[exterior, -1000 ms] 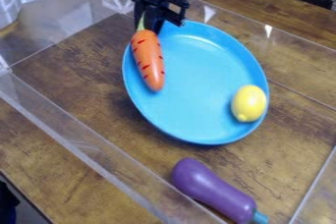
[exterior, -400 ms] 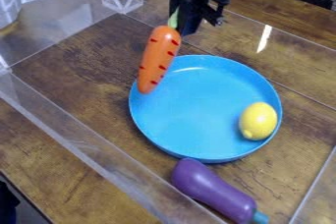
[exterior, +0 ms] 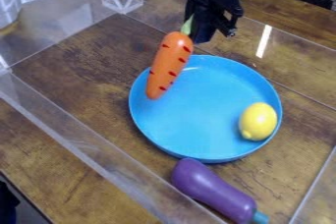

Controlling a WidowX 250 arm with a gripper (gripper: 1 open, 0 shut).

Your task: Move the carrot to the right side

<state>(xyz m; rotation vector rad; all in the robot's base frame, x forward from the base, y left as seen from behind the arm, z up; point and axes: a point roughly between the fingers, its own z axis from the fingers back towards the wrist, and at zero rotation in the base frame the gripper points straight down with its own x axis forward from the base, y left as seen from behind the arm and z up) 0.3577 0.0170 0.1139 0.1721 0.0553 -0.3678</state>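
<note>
The carrot (exterior: 167, 65) is orange-red with thin dark cross lines. It hangs tilted in the air from its top end, over the left part of the blue plate (exterior: 210, 130). My black gripper (exterior: 199, 27) comes down from above and is shut on the carrot's top end. The carrot's tip points down-left, clear of the plate's surface.
A yellow lemon (exterior: 258, 120) lies on the plate's right side. A purple eggplant (exterior: 214, 190) rests on the wooden table in front of the plate. Clear plastic walls (exterior: 59, 120) fence the work area at the left, front and back.
The gripper has lifted the carrot off the plate's left rim and carried it to the right. The plate has slid toward the front and a little to the right, taking the lemon with it.
</note>
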